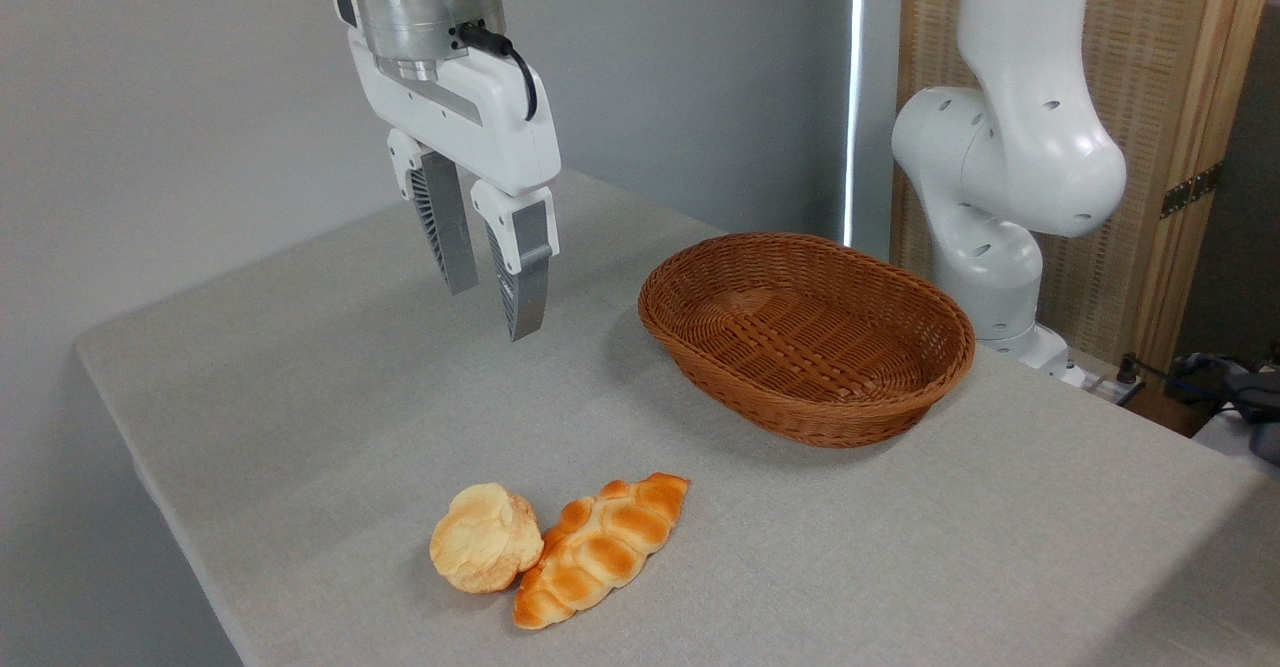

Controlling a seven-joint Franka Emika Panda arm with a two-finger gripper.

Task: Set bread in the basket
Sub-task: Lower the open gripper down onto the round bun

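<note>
Small roundish pale-yellow bun [485, 539] lay front centre on grey cloth-covered table [300, 397], touching orange-brown braided loaf [600, 547] at its right. Oval reddish-brown wicker basket [806, 335] sat behind, to the right.

grey wall [150, 97], woven wooden screen [1170, 97] behind grey table [300, 397].

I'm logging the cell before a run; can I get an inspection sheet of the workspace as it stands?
Surface: table under a grey cloth, flat and dry.
Job's things: small pale-yellow lumpy bun near the front edge; oval reddish-brown wicker basket further back, nothing in it.
Clutter: orange-brown braided loaf lying against the bun's right side.
Grippers: white two-finger gripper open, holding nothing, hanging above the table behind the bun.
Cables: black cable on the gripper's wrist; more cables off the table at right.
Surroundings: grey wall, robot base, wooden-framed woven screen.
</note>
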